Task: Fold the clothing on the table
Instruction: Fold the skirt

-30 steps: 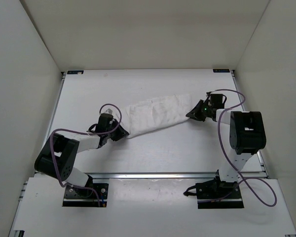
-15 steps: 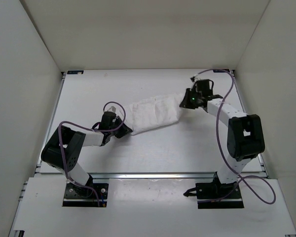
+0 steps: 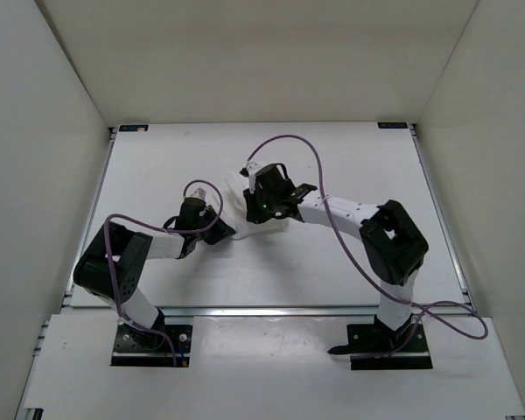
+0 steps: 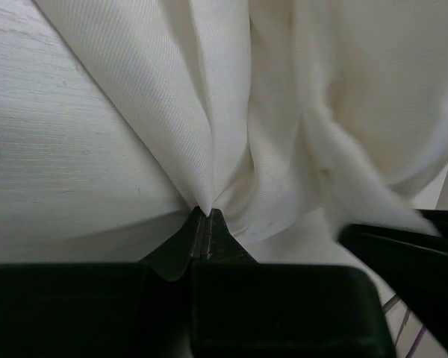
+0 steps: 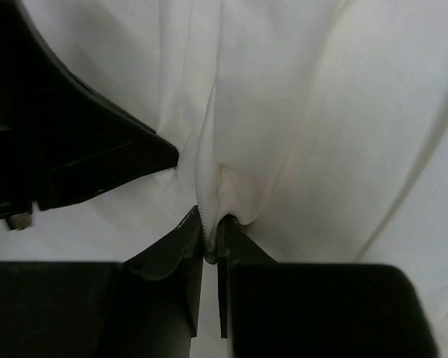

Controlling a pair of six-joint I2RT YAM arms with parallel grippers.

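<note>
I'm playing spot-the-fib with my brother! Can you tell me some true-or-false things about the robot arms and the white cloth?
1. The left gripper is pinching the clothing. True.
2. The right gripper is open and holds nothing. False: it is shut on a fold of the clothing too.
3. The clothing lies spread out flat across the table. False: it is bunched up between the two grippers.
4. The two grippers are close together. True.

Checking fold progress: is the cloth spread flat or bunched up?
Bunched up. The cloth sits in deep gathers, pinched by the left end effector and the right end effector close together.
</note>
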